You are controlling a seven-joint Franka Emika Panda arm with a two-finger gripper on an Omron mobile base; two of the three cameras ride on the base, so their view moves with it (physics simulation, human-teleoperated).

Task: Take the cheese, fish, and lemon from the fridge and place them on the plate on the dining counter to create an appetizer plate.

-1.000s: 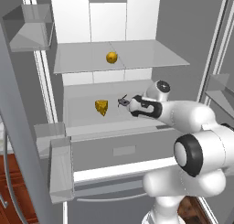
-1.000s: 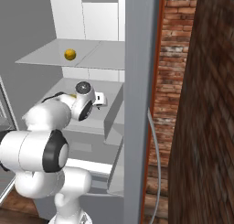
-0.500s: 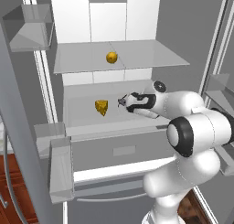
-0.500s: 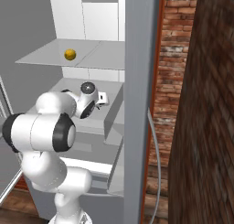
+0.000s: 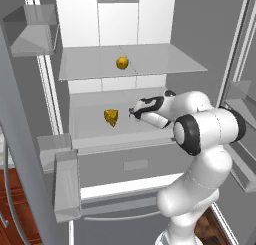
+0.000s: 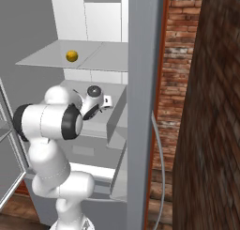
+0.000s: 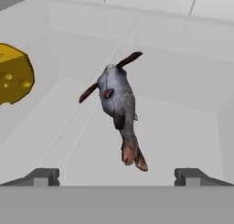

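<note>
The arm reaches into the fridge (image 5: 150,19), its gripper (image 7: 117,175) lined up on the fish (image 7: 119,104) lying mid-shelf, fingers (image 7: 43,176) spread wide and empty. The cheese (image 5: 111,117) sits further toward the shelf's left edge, the lemon (image 5: 122,63) on the shelf above. Judged next: advance, straddle the fish, close.

We see flat, even, rendered light with no clear source. The fridge (image 5: 125,34) interior reads bright white, its outer walls mid grey. Shadows are soft and faint: none shows under the fish (image 7: 119,104). We find no glare and no motion blur. Edges look slightly jagged and soft, textures coarse. The brick wall (image 6: 206,107) at the right sits dim.
</note>
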